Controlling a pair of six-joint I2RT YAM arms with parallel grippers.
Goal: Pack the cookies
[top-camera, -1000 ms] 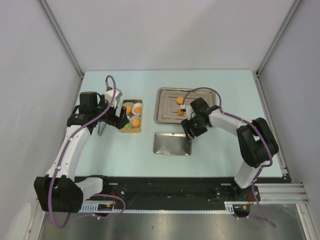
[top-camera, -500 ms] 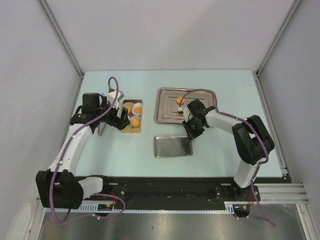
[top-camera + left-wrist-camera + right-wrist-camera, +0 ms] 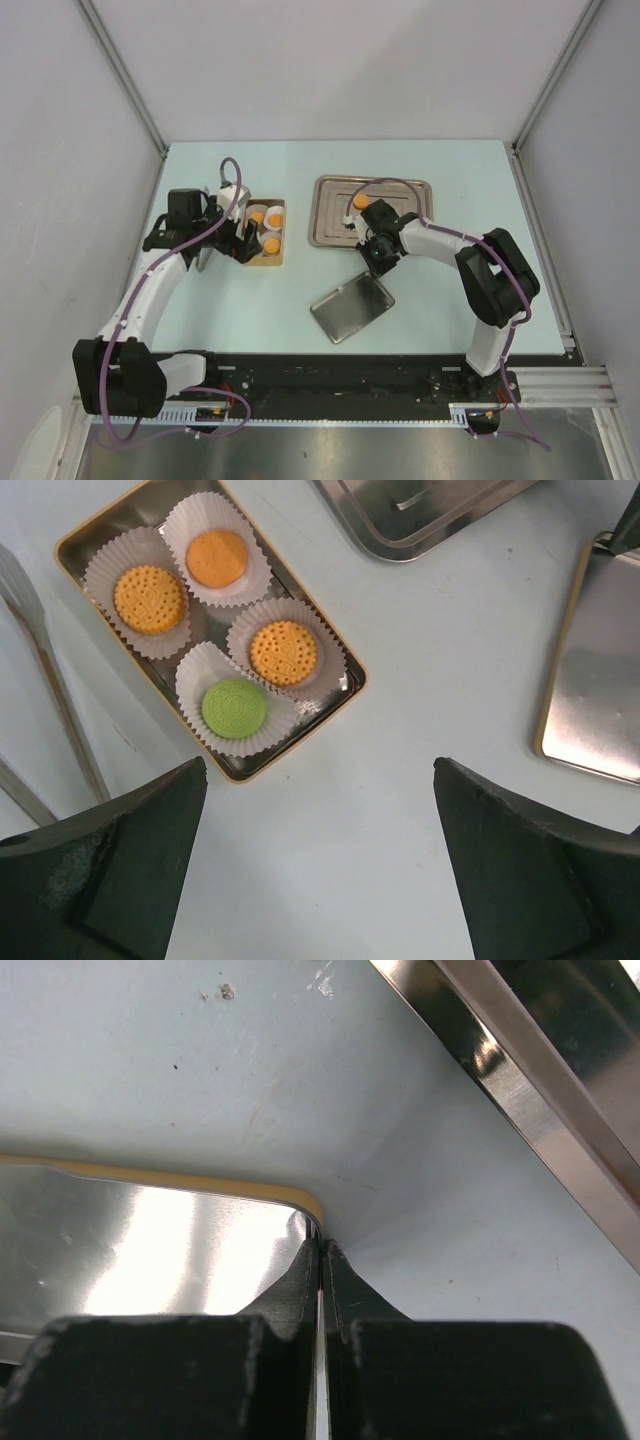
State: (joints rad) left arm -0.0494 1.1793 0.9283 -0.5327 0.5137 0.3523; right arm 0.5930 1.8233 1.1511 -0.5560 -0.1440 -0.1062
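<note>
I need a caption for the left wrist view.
Open left pincer above a rectangular metal tin holding three orange round cookies and one green cookie.

Right claw (image 3: 320, 1248) pinching lid (image 3: 150, 1245) corner, tray (image 3: 545, 1055) beyond

The left arm is stretching forward from its base and turning inward at the wrist. Its tool (image 3: 318, 780) is facing down, with both fingers (image 3: 120, 870) spread wide apart. The right arm is bending at the elbow and reaching toward the middle. Its tool (image 3: 320, 1260) is pointing down, with the fingers pressing tight together on a corner of a steel lid (image 3: 150, 1250).
</note>
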